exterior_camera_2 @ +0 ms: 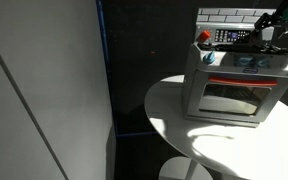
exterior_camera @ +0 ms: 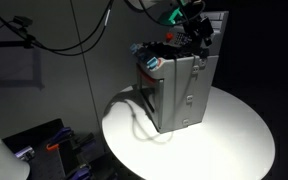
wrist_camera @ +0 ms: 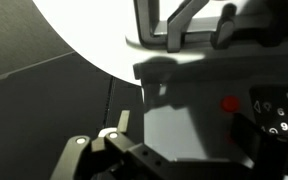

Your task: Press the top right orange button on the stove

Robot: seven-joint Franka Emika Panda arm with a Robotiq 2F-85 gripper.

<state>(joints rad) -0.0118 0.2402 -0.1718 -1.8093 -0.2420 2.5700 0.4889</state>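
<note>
The grey toy stove (exterior_camera: 180,92) stands on a round white table (exterior_camera: 234,140); it shows in both exterior views (exterior_camera_2: 234,85). Its pale tiled back panel (exterior_camera_2: 229,14) rises behind a dark control strip (exterior_camera_2: 236,37) with an orange-red button (exterior_camera_2: 205,37) at one end. My gripper (exterior_camera: 194,28) hovers over the stove's top, close to the back panel, and also shows at the frame's right edge (exterior_camera_2: 276,27). In the wrist view my gripper (wrist_camera: 179,128) looks open and empty over the grey stove top (wrist_camera: 174,125), with an orange button (wrist_camera: 229,102) just beyond the right finger.
The shadow of a hanging cable (exterior_camera: 134,112) falls on the table beside the stove. More cables hang at the back. A dark box with small items (exterior_camera: 44,148) sits below the table's edge. A tall grey panel (exterior_camera_2: 44,90) fills one side.
</note>
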